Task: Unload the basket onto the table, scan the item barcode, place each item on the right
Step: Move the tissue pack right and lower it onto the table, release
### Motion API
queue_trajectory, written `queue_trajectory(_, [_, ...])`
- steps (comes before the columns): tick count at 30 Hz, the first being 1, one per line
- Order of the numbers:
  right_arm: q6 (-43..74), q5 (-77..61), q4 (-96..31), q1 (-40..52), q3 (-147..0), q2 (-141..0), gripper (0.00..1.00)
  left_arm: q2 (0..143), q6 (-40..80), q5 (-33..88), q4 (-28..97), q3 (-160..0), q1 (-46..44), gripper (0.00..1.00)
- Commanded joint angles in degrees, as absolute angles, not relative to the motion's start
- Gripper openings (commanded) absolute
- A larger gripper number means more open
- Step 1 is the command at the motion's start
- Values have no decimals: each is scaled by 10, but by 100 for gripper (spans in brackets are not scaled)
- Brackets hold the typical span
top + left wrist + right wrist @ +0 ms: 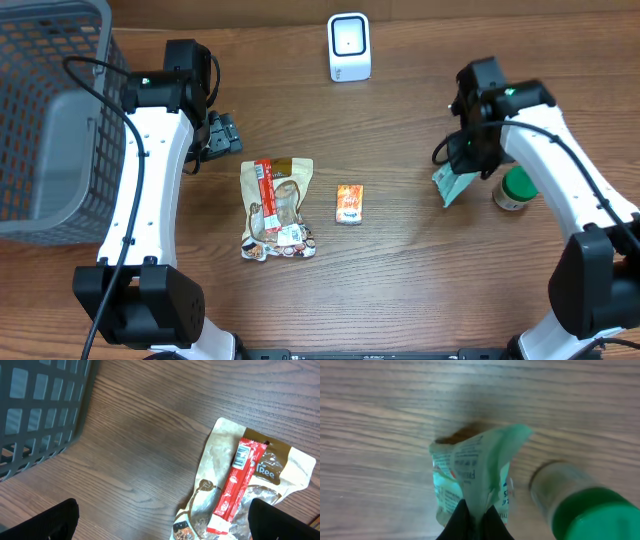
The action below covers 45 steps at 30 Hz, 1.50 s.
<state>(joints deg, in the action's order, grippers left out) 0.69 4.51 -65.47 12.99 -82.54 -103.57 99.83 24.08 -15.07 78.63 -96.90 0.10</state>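
The green packet is pinched at its upper edge between the right fingers, which are pressed tight on it. It is held near the right edge of the desk, just beside the green-lidded jar. The left fingers are spread wide with nothing held, next to the brown pouch.

Step judged: pick done, release near the jar pending.

Next move: packet to be let go onto the desk near the jar.
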Motion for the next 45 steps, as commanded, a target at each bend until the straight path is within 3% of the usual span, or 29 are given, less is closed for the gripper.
queue_trajectory(1, [-18, 44, -613, 128, -793, -1031, 4, 1000, 251, -154, 786, -981, 0, 100])
queue_trajectory(4, [-18, 44, -584, 128, -770, -1031, 5, 1000, 251, -154, 786, -981, 0, 100])
queue_trajectory(5, [-18, 44, -581, 128, -768, -1031, 11, 1000, 251, -154, 786, -981, 0, 100])
queue_trajectory(6, [-18, 44, -575, 128, -765, -1031, 26, 1000, 251, -154, 786, -981, 0, 99])
queue_trajectory(7, [-18, 44, -572, 128, -765, -1031, 49, 1000, 251, -154, 786, -981, 0, 100])
queue_trajectory(9, [-17, 44, -564, 128, -765, -1031, 65, 1000, 251, -154, 786, -981, 0, 99])
queue_trajectory(13, [60, 43, -526, 128, -765, -1031, 72, 1000, 251, -154, 786, -981, 0, 100])
queue_trajectory(15, [170, 12, -507, 128, -764, -1031, 72, 1000, 251, -154, 786, -981, 0, 99])
queue_trajectory(19, [198, -62, -501, 137, -764, -1031, 61, 1000, 251, -154, 786, -981, 0, 100])
queue_trajectory(25, [217, -61, -461, 162, -755, -1032, 17, 1000, 251, -154, 786, -981, 0, 99])
queue_trajectory(34, [225, -36, -319, 191, -654, -1032, 16, 1000, 251, -154, 786, -981, 0, 100])
queue_trajectory(37, [227, -4, -277, 191, -607, -1032, 20, 1000, 251, -154, 786, -981, 0, 99])
queue_trajectory(45, [222, 101, -345, 164, -591, -1032, 20, 1000, 251, -154, 786, -981, 0, 100])
